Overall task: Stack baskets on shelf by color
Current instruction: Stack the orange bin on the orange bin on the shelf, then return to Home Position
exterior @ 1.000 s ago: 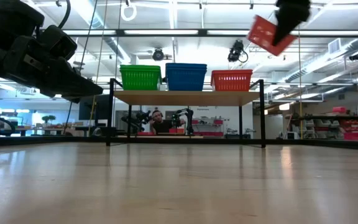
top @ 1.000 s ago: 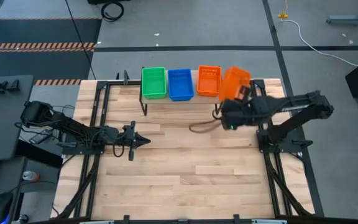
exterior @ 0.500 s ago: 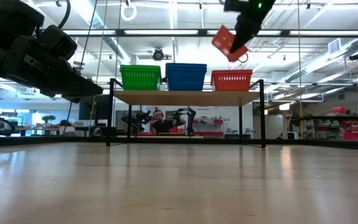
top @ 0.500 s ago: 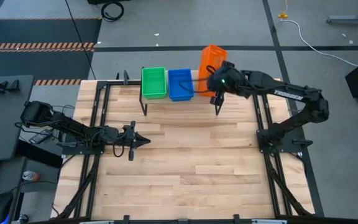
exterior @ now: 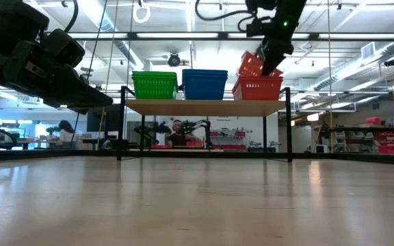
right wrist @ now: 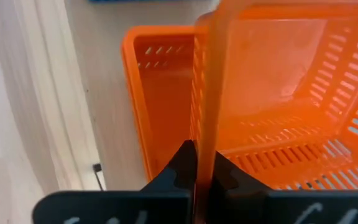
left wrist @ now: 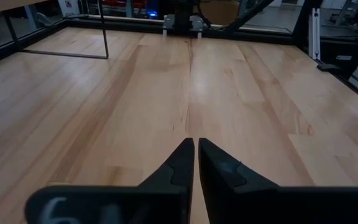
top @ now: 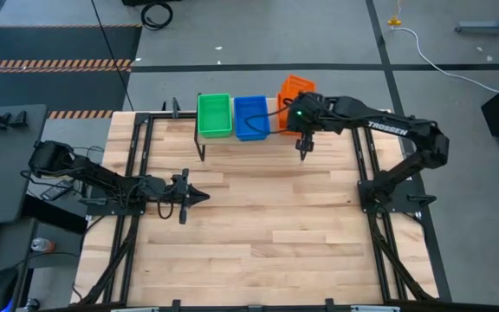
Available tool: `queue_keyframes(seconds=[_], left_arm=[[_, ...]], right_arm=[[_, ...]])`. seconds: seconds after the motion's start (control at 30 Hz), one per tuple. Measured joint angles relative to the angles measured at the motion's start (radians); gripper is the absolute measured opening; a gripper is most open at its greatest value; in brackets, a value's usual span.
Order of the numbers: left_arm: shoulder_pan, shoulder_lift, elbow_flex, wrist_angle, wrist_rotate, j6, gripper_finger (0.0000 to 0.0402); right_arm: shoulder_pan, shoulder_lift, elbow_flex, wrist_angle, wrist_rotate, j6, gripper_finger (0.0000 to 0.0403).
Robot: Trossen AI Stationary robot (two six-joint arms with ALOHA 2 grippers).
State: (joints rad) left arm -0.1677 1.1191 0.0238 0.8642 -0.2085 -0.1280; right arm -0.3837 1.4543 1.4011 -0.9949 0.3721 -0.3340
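Observation:
Three baskets stand in a row on the shelf [exterior: 204, 106]: green [top: 215, 114], blue [top: 251, 118] and orange [exterior: 255, 88]. My right gripper [exterior: 269, 60] is above the shelf's right end, shut on a second orange basket [exterior: 250, 65]. This basket hangs tilted over the shelf's orange basket [right wrist: 157, 93]. My left gripper [top: 199, 197] is shut and hovers over the table's left middle; its fingers [left wrist: 196, 152] touch nothing. My right gripper pinches a side wall of the held orange basket [right wrist: 207, 118] at its rim, one finger inside and one outside. The fingers come slanting down from above. The basket is tilted, and its low end [exterior: 246, 72] is at the rim of the shelf's orange basket.
The shelf's thin black legs [exterior: 121, 130] stand on the slatted tabletop [top: 267, 225] near its far edge. Black frame rails run along the table's left [top: 128, 173] and right [top: 375, 199] sides. A person shows in the room beyond the shelf [exterior: 176, 133].
My right gripper has carried the orange basket from beyond the shelf's right end toward the table's left, then down. The basket, then high and clear of the shelf, now hangs tilted over the shelf's orange basket with its low end at that rim.

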Motion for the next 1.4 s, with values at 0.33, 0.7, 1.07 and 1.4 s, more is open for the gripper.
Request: queue_keyframes(seconds=[0.33, 0.7, 1.07, 1.4], left_arm=[[0.000, 0.000, 0.000, -0.002, 0.000, 0.000, 0.0021], [0.000, 0.000, 0.000, -0.012, 0.000, -0.019, 0.0025], [0.000, 0.000, 0.000, -0.018, 0.000, -0.026, 0.0029], [0.000, 0.000, 0.000, -0.018, 0.000, -0.026, 0.0022]], right_arm=[[0.029, -0.067, 0.000, -0.018, -0.011, 0.038, 0.0014], [0.030, -0.065, 0.000, -0.065, -0.033, 0.083, 0.0025], [0.030, -0.065, 0.000, -0.069, -0.002, 0.098, 0.0123], [0.060, -0.065, 0.000, -0.069, 0.000, 0.133, 0.0159]])
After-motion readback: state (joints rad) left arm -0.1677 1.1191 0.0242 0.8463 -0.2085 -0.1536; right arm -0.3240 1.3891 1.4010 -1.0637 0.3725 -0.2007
